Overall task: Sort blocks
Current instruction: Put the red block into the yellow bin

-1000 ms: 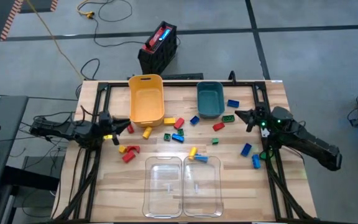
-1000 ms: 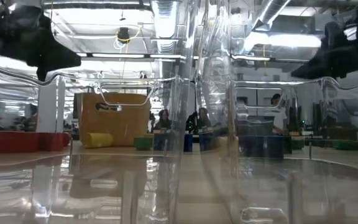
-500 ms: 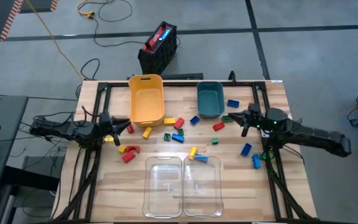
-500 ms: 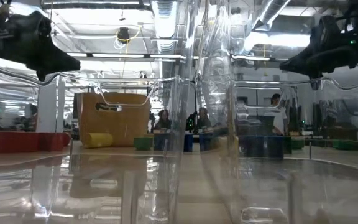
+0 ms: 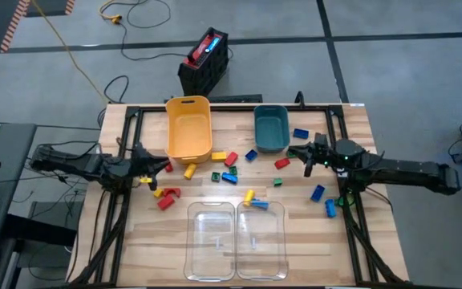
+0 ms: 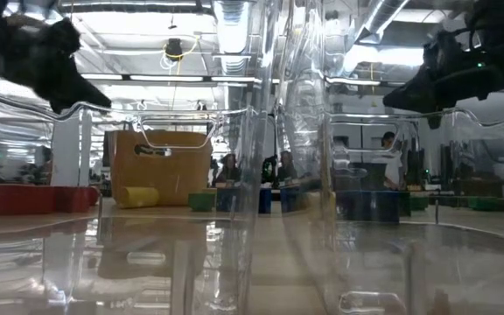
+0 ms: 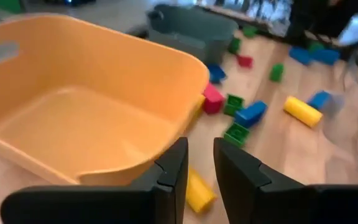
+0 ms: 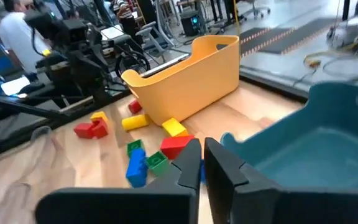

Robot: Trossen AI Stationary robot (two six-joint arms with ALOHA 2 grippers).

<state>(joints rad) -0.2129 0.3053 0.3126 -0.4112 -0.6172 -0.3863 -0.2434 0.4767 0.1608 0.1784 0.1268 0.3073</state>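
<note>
Around my wooden tabletop (image 5: 167,241) lay a grey floor (image 5: 391,72); bright ceiling lights (image 6: 138,17) shone above.

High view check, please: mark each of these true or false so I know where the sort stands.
1. The yellow plastic bin has blocks in it. False: it is empty.
2. The two clear plastic bins sit side by side at the table's near edge. True.
3. The left gripper is shut and holds no block. True.
4. The teal plastic bin stands left of the yellow bin. False: it stands to its right.
5. The right gripper carries a red brick. False: it holds nothing; a red plastic brick lies on the table beside it.
</note>
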